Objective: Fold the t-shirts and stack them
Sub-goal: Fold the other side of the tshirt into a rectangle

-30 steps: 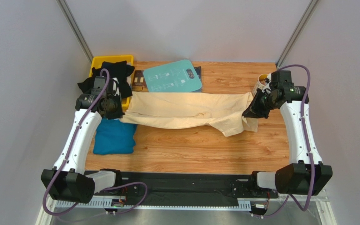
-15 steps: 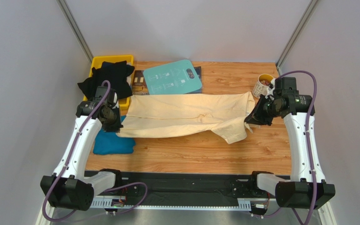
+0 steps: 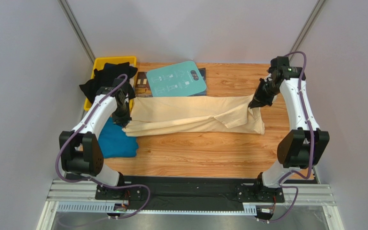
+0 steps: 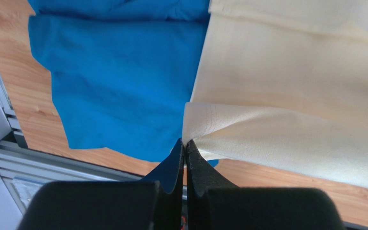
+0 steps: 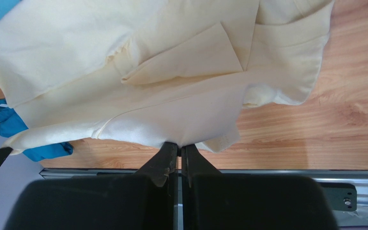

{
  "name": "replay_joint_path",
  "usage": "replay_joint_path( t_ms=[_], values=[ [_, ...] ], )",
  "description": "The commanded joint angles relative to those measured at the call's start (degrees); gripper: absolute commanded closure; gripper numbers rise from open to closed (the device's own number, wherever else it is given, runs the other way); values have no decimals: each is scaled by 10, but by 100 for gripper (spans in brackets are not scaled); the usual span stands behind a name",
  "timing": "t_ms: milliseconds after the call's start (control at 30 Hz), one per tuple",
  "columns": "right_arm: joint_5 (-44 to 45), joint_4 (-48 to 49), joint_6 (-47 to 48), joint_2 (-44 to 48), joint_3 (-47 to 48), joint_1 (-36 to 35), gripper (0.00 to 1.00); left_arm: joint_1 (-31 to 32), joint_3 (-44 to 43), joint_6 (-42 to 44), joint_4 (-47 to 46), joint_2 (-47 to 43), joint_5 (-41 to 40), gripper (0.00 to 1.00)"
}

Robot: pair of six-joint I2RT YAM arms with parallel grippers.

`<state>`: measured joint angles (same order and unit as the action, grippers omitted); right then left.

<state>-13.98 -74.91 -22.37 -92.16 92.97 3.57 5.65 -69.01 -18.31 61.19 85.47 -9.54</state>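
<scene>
The cream-yellow t-shirt point(image 3: 190, 115) lies stretched across the middle of the wooden table, folded lengthwise. My left gripper point(image 3: 122, 115) is shut on its left edge; the pinch shows in the left wrist view point(image 4: 185, 142). My right gripper point(image 3: 256, 102) is shut on its right edge, pinching the cloth point(image 5: 178, 144). The shirt point(image 5: 171, 72) hangs in folds from both grips. The folded teal-blue t-shirt point(image 3: 116, 141) lies at the left, partly under the cream one, and shows in the left wrist view point(image 4: 118, 76). Black t-shirts point(image 3: 109, 76) spill from the yellow bin.
A yellow bin point(image 3: 99, 62) stands at the back left. A rigid teal board with white print point(image 3: 177, 79) lies at the back centre over a dark mat. The table's front half point(image 3: 205, 153) is bare wood.
The left gripper has come down and the right one has swung away from me with the cream shirt. The right arm now hides the mug seen earlier.
</scene>
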Motion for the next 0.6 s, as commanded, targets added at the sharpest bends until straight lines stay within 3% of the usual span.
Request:
replay_joint_path(
  t_ms=[0, 133, 567],
  values=[
    [12, 21, 10, -56, 108, 5, 100, -1, -65, 8, -40, 48, -38, 100],
    [-3, 10, 9, -102, 142, 5, 100, -1, -121, 16, -41, 114, -51, 100],
    [15, 12, 14, -146, 103, 5, 100, -1, -279, 23, -21, 273, -43, 100]
  ],
)
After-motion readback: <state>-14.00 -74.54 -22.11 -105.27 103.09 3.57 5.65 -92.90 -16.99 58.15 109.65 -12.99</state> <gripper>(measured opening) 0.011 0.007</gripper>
